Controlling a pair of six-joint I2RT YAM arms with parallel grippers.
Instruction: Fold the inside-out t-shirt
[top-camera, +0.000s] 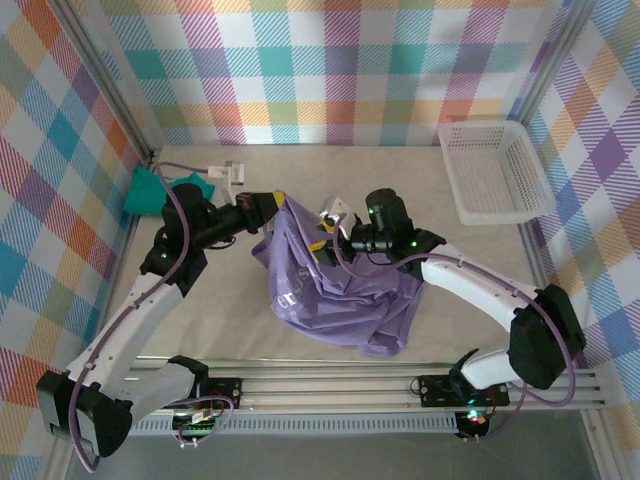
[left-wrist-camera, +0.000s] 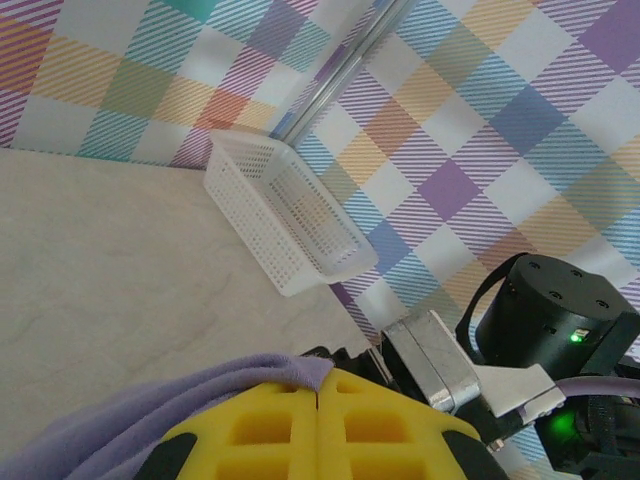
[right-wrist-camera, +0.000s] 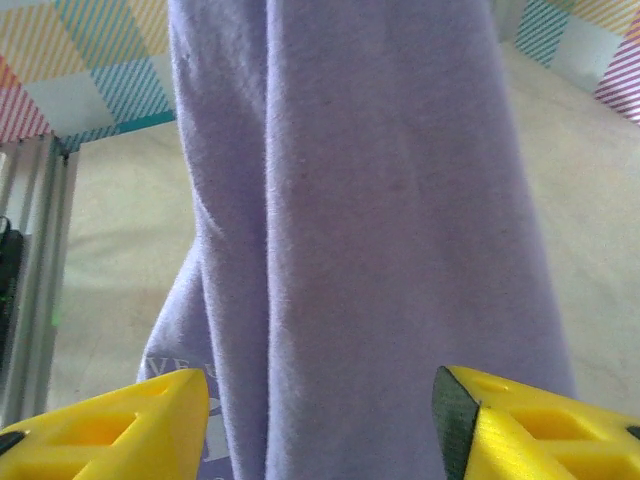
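Observation:
The lavender-purple t-shirt (top-camera: 330, 290) hangs bunched in the middle of the table, its top edge lifted and its lower part lying crumpled on the surface. My left gripper (top-camera: 283, 206) is shut on that top edge; in the left wrist view the yellow fingers (left-wrist-camera: 300, 430) meet with purple cloth (left-wrist-camera: 150, 410) pinched between them. My right gripper (top-camera: 322, 243) is open right against the hanging cloth. In the right wrist view its yellow fingertips (right-wrist-camera: 130, 425) stand wide apart in front of the shirt (right-wrist-camera: 370, 230), where faint white lettering (right-wrist-camera: 175, 370) shows.
A white mesh basket (top-camera: 493, 170) stands at the back right of the table. A teal-green folded garment (top-camera: 150, 190) lies at the back left beside the left arm. The checked walls close in the table on three sides.

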